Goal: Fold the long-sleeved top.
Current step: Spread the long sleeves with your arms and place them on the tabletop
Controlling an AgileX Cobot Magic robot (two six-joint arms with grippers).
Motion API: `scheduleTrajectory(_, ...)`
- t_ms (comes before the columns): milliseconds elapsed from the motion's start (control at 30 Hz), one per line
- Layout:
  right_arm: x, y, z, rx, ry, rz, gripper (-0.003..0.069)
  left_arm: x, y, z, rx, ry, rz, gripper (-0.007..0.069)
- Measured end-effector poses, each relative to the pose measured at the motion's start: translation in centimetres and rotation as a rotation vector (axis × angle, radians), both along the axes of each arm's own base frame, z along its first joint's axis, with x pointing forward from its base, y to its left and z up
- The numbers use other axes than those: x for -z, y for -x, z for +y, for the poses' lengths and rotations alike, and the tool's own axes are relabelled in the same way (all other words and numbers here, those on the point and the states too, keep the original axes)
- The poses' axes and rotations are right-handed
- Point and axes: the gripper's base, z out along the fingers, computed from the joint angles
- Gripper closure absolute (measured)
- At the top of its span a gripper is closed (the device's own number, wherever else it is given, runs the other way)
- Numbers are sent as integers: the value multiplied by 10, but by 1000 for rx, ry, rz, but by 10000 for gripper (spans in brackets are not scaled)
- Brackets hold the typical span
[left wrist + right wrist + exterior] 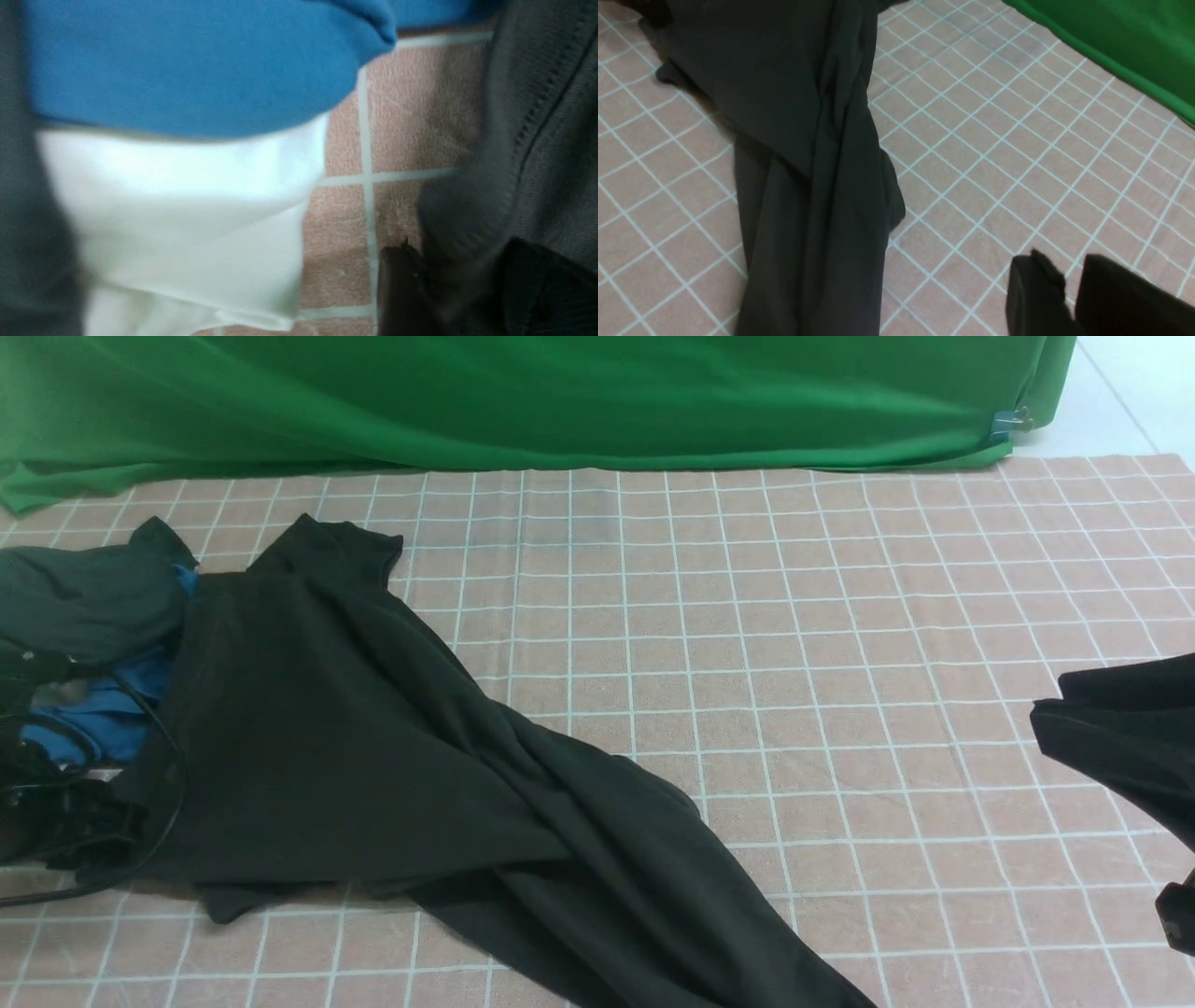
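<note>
Cloth (pixel 840 616): checked, covers the table.
Top (pixel 355 747): on its left half, long axis far-left to near-right.
Left gripper (pixel 467 280): nearer, low at the top's left edge; blurred, grip cannot be told.
Right gripper (pixel 1071 298): well apart to the right; jaws narrow, hold unclear.

My left arm (pixel 42 803) is black, 1 black cable (pixel 37 898) looping off it; my right fingers (pixel 1036 298), black too.
</note>
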Motion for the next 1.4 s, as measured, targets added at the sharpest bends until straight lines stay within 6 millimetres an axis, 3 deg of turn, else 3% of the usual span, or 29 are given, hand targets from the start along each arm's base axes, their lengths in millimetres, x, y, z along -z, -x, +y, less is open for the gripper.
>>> scheduleTrajectory(333, -1, 0, 1, -6, -5, -6, 487, 1, -1, -9, 108, 79, -15, 378)
scheduleTrajectory(467, 0, 0, 1, -8, -4, -6, 487, 0, -2, -13, 115, 92, -15, 493)
scheduleTrajectory(567, 0, 0, 1, -10, -1, -6, 487, -11, -5, -28, 181, 95, -33, 576)
scheduleTrajectory(667, 1, 0, 0, -7, 7, -1, 487, -38, -11, -54, 275, 90, -93, 579)
scheduleTrajectory(733, 2, -1, -3, 30, 26, 9, 487, -79, -13, -87, 356, 90, -186, 583)
scheduleTrajectory(867, 1, -4, -13, 134, 68, 3, 492, -144, -8, -140, 484, 110, -288, 588)
scheduleTrajectory(933, -4, -6, -18, 187, 96, -8, 519, -178, -5, -167, 553, 127, -337, 588)
scheduleTrajectory(1000, -7, -6, -22, 215, 115, -9, 552, -197, -4, -184, 603, 135, -371, 588)
scheduleTrajectory(1033, -13, -6, -26, 245, 131, -18, 605, -217, -2, -206, 669, 144, -413, 588)
scheduleTrajectory(1100, -20, -5, -30, 275, 146, -21, 629, -239, 2, -233, 763, 164, -469, 588)
scheduleTrajectory(1233, -34, -3, -41, 375, 165, -33, 635, -258, 3, -282, 897, 213, -504, 588)
scheduleTrajectory(1267, -35, -3, -43, 387, 168, -34, 634, -258, 3, -288, 911, 216, -504, 588)
scheduleTrajectory(1333, -41, 0, -52, 465, 178, -40, 634, -251, -3, -325, 989, 243, -480, 588)
scheduleTrajectory(1400, -43, 1, -56, 492, 181, -43, 634, -243, -6, -346, 1024, 255, -456, 588)
